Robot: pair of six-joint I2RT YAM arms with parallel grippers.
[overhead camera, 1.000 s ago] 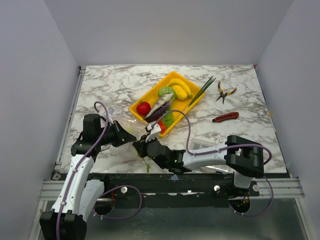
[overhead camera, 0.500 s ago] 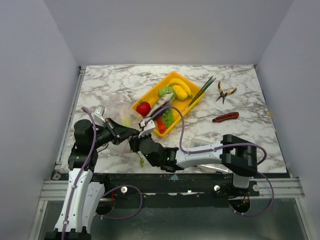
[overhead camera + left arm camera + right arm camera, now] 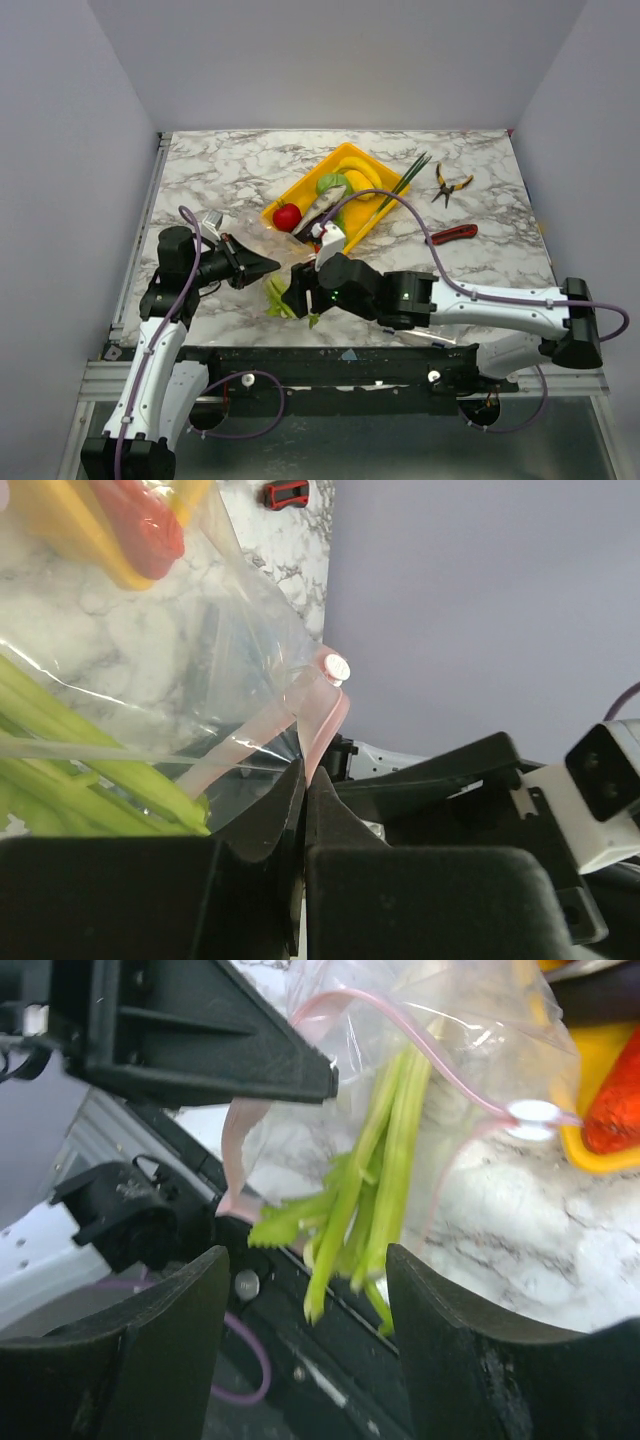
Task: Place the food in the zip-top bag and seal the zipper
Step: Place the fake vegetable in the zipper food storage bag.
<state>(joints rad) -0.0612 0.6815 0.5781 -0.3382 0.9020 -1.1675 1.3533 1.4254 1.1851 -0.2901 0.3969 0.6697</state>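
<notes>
My left gripper [image 3: 262, 268] is shut on the pink zipper [image 3: 322, 712] at the mouth of the clear zip-top bag [image 3: 252, 232], holding it off the table. A green leafy piece of food [image 3: 385, 1160] lies in the bag's mouth with its ends sticking out [image 3: 285, 300]. My right gripper [image 3: 305, 1270] stands open just in front of those ends, touching nothing. The zipper's white slider [image 3: 533, 1112] sits on the strip. More food lies in the yellow tray [image 3: 392, 200]: a red tomato [image 3: 287, 217], yellow bananas [image 3: 360, 178] and a grey fish [image 3: 325, 205].
Yellow-handled pliers [image 3: 452, 184] and a red utility knife [image 3: 451, 234] lie on the marble table right of the tray. Long thin green stalks [image 3: 405, 178] rest against the tray's right rim. The right arm stretches across the near edge of the table.
My right gripper has opened and let go of the edge of the bag's mouth. Its arm has swung out to the right. The left gripper stays shut on the zipper.
</notes>
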